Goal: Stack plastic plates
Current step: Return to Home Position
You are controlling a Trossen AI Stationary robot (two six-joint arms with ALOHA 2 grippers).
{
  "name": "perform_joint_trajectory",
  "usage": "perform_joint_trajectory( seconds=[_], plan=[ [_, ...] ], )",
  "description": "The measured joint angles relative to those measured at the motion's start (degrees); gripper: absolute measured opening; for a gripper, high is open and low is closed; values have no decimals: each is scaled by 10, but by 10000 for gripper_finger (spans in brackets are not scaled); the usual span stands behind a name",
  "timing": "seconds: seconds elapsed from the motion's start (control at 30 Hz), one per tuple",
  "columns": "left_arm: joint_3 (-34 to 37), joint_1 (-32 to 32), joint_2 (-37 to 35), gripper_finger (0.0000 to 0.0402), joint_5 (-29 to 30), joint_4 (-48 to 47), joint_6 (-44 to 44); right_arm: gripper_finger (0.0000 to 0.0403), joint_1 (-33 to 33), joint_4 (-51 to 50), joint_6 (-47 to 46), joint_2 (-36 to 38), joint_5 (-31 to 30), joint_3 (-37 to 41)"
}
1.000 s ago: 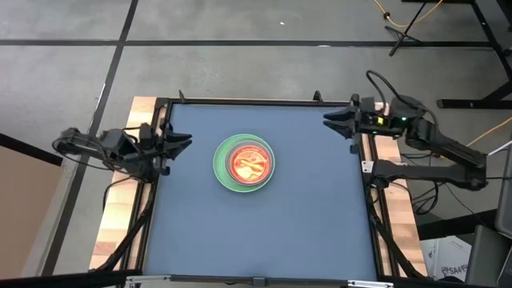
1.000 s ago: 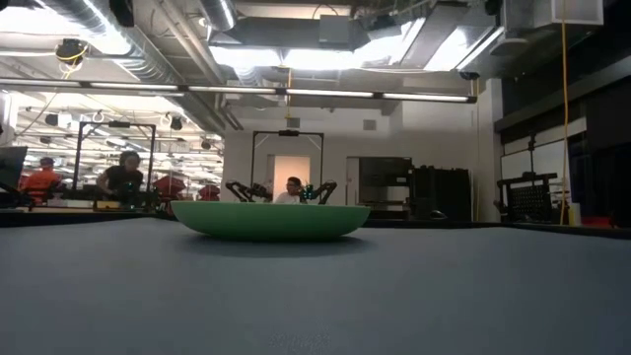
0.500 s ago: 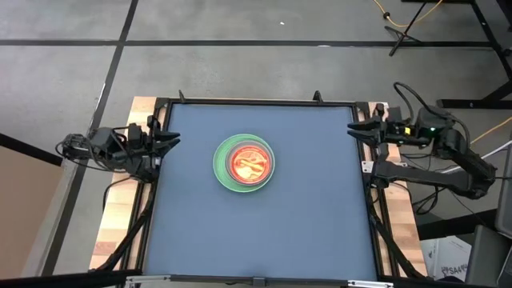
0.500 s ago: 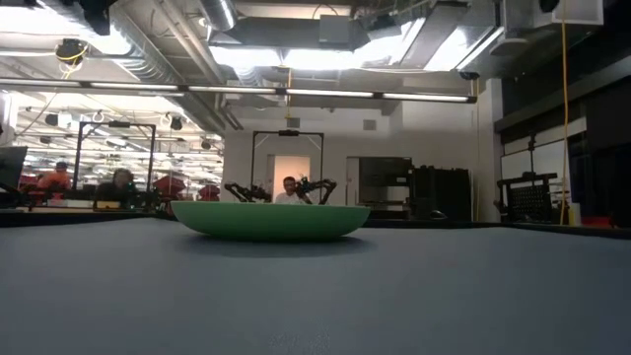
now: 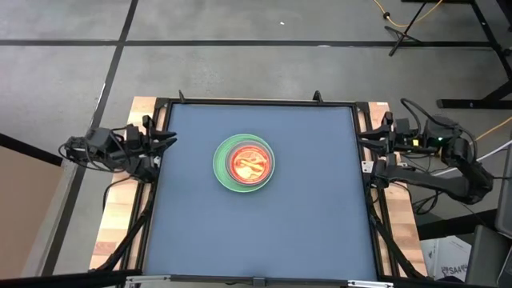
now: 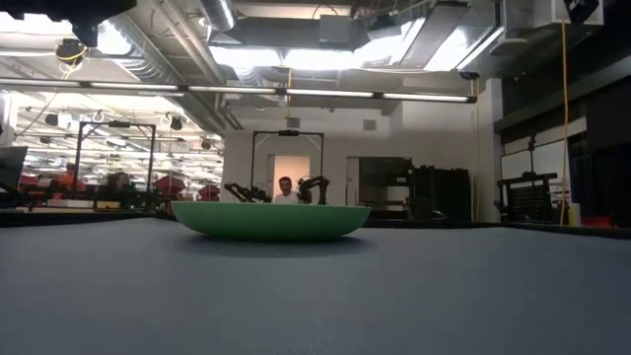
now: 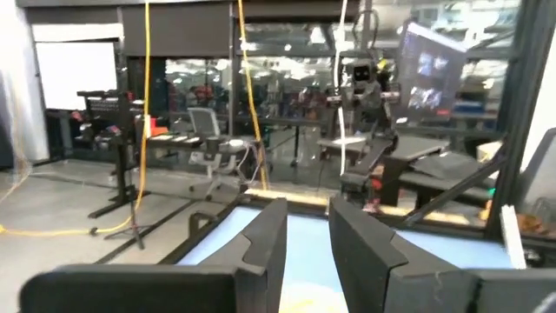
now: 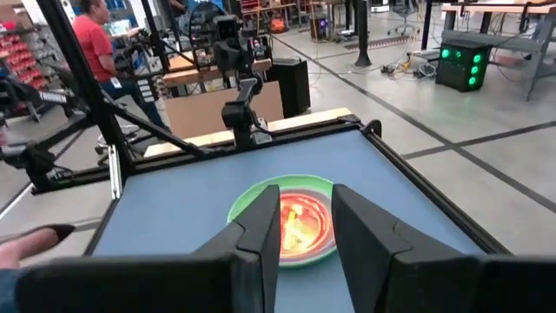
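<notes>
- Sitting in one stack on the desk [image 5: 264, 232], the plastic plates [image 5: 222, 173] look fully stacked, orange plate [image 5: 251, 163] topmost.
- Left claw [image 5: 164, 144] and right claw [image 5: 366, 144], parted and empty, wait at opposite desk edges.

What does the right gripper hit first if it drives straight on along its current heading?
Not the stack of plates. In the right wrist view it sits dead ahead of the right gripper, with bare blue mat before it. The gripper is high above the mat, so it would pass over the stack.
</notes>
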State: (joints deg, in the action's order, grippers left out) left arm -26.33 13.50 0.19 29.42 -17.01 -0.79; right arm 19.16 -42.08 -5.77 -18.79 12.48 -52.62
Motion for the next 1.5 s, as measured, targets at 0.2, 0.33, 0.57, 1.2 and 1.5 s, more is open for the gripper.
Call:
perform_joint_trajectory(
  seconds=[0.2,0.33,0.57,1.2,1.5],
  plan=[
    [0,0,0,82,14,-29,17,95,0,23,2,59,0,70],
    [0,0,0,82,10,-32,22,95,0,59,2,98,0,118],
    [9,0,0,82,10,-24,23,95,0,136,2,156,0,194],
    [229,0,0,82,9,254,17,95,0,457,-18,186,0,446],
    [259,-10,0,82,6,311,-12,95,0,566,-15,186,0,522]
  ],
)
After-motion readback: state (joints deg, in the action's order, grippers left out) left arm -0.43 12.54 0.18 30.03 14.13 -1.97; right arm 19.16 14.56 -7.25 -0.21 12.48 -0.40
